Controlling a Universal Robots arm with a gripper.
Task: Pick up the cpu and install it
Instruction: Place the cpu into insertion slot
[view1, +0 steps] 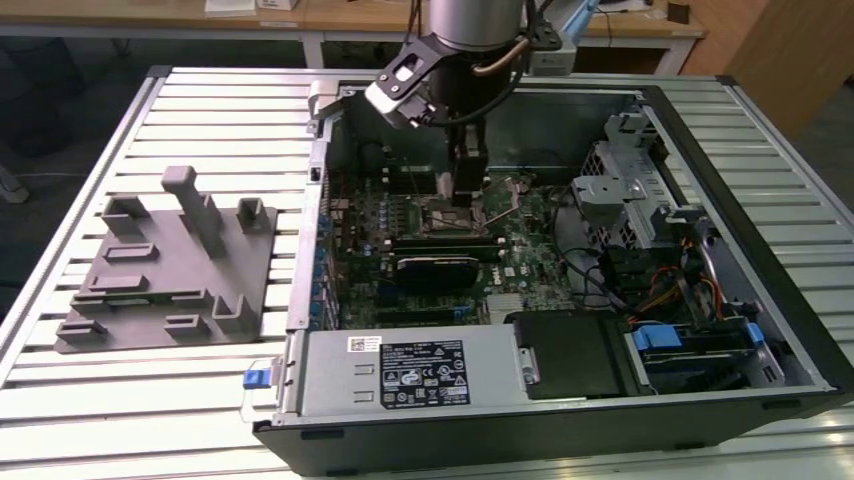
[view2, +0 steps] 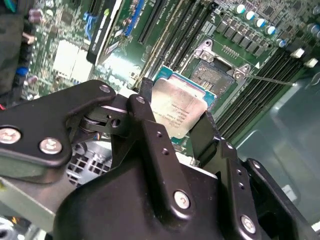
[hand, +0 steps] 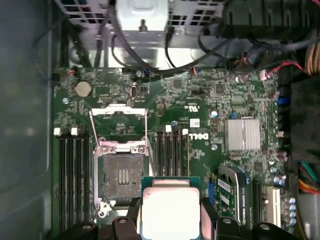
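Motherboard (hand: 220, 100), one gripper (view2: 176, 101) clamping one cpu (hand: 170, 210)

Black label (view1: 424, 372) w/ white print on power supply (view1: 334, 385): too small to read. Faint grey print on cpu (view2: 177, 112) lid: illegible. White logo lettering (hand: 196, 136) on motherboard (hand: 215, 100).

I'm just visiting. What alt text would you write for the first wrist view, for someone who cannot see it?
The end effector grips the cpu by two opposite edges over a green motherboard, close to the open, empty socket. Memory slots flank the socket.
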